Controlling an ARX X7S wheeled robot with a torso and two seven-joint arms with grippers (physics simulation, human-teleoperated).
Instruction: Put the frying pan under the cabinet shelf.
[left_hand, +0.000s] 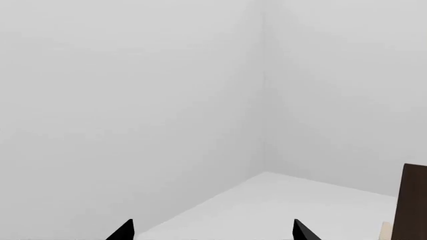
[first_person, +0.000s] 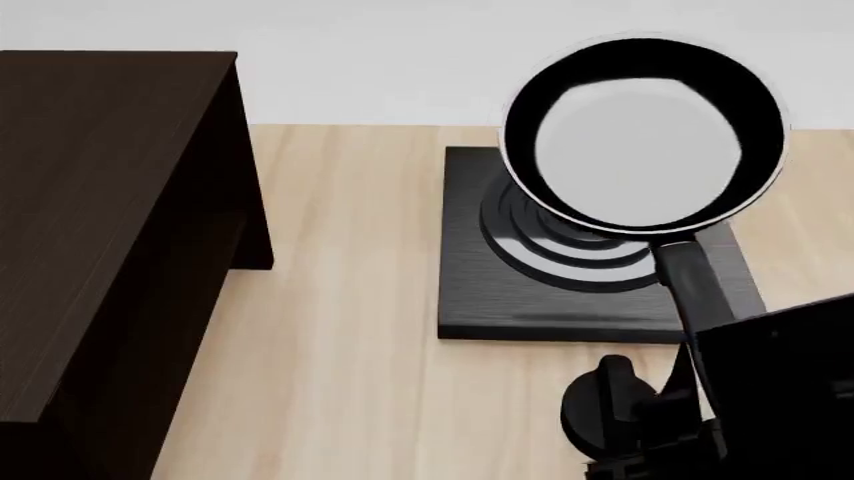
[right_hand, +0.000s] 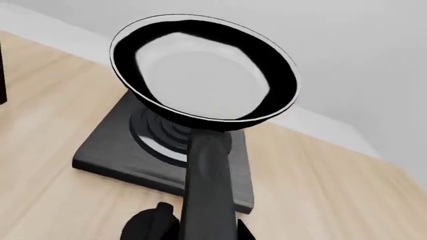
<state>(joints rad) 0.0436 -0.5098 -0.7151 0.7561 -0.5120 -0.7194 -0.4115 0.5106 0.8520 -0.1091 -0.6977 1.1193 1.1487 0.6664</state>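
The frying pan (first_person: 641, 135), round, black, with a thin silvery rim and a glossy inside, is held up above the square black stove plate (first_person: 587, 255). Its long black handle (first_person: 694, 285) runs back into my right gripper (first_person: 694, 365), which is shut on it. The right wrist view shows the pan (right_hand: 203, 67) lifted over the plate (right_hand: 160, 150), with the handle between the right gripper's (right_hand: 208, 231) jaws. The dark brown cabinet shelf (first_person: 100, 220) stands at the left of the table. My left gripper (left_hand: 213, 231) is open and empty, facing a white wall.
The light wooden table (first_person: 347, 330) lies between the cabinet and the stove plate. A dark brown cabinet edge (left_hand: 413, 200) shows in the left wrist view. A white wall is behind the table.
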